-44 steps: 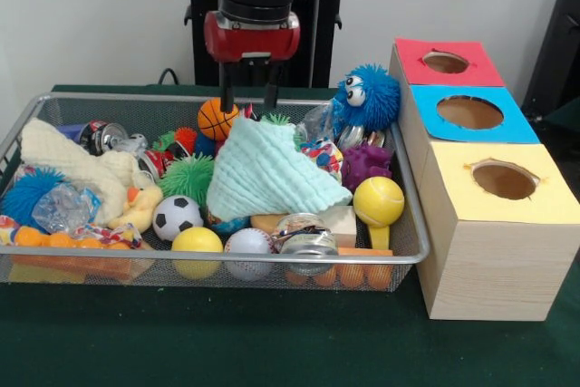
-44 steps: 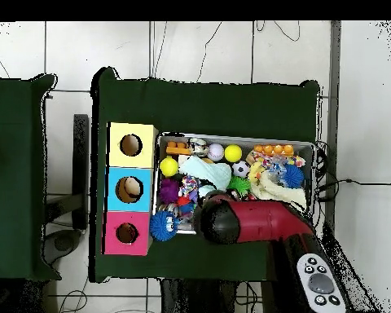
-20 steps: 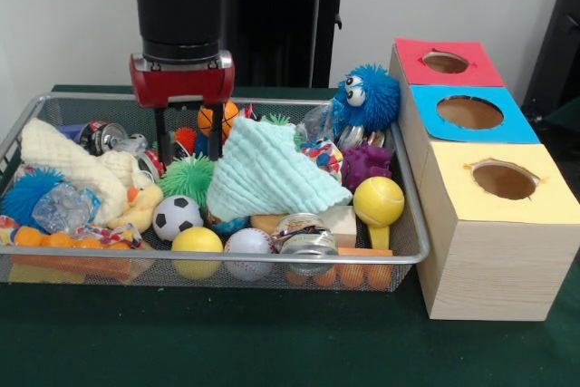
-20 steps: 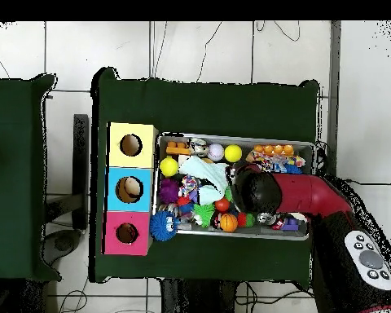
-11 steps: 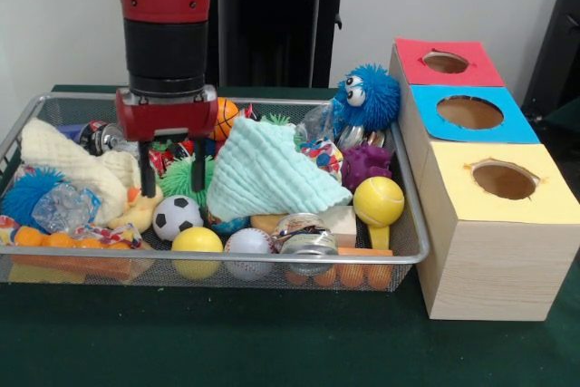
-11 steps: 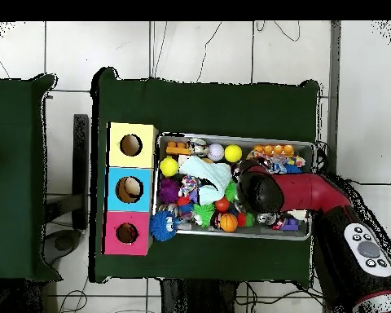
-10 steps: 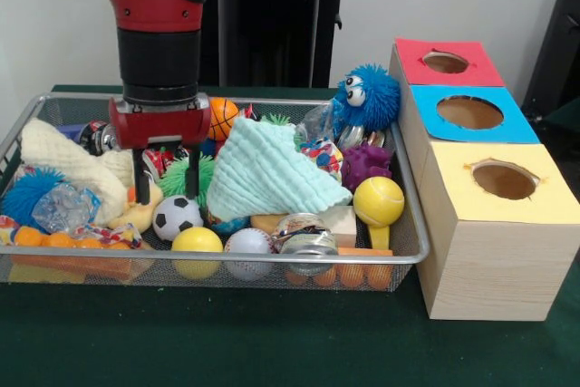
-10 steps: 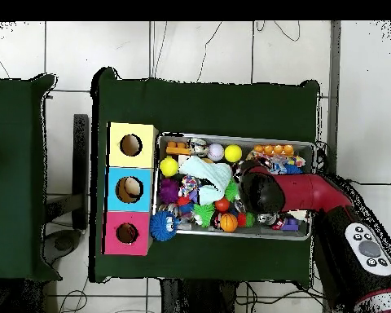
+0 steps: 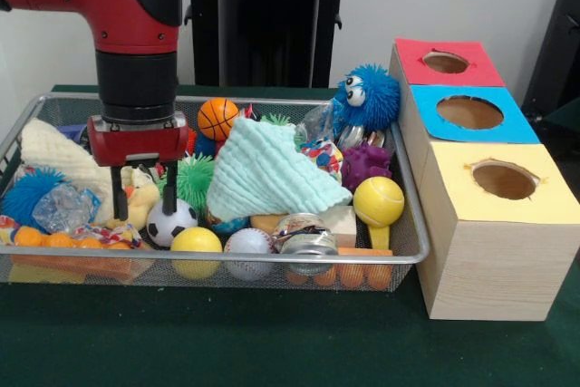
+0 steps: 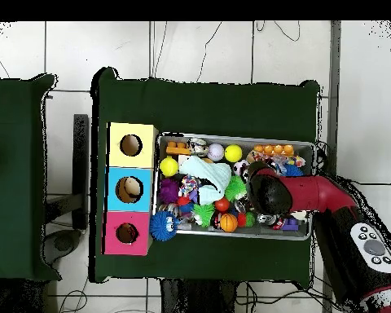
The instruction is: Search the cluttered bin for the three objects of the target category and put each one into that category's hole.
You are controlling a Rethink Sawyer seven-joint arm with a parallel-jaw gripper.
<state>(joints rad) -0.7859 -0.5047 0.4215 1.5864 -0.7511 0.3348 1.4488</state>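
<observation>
My gripper [image 9: 143, 197] hangs open in the part of the wire bin [image 9: 412, 189] away from the box, fingers down on either side of a yellow plush duck [image 9: 141, 195]. A soccer ball [image 9: 174, 220] lies just by one finger. A basketball [image 9: 217, 118], a yellow ball [image 9: 197, 242], a white baseball [image 9: 247, 244] and a yellow ball on a stem [image 9: 378, 200] also lie in the bin. The wooden box has a red hole [image 9: 445, 62], a blue hole [image 9: 469, 112] and a yellow hole [image 9: 504, 179]. In the overhead view the arm [image 10: 269, 193] hides the gripper.
A mint cloth [image 9: 267, 174] is heaped mid-bin, beside a green spiky ball [image 9: 192, 178]. A blue furry toy [image 9: 367, 97] and a purple toy [image 9: 365, 165] sit near the box. A cream cloth [image 9: 54, 156], a blue spiky ball [image 9: 25, 193] and cans [image 9: 308, 235] crowd the rest.
The gripper has moved from the bin's back middle to the part away from the box and come down around the duck. It has stayed open throughout.
</observation>
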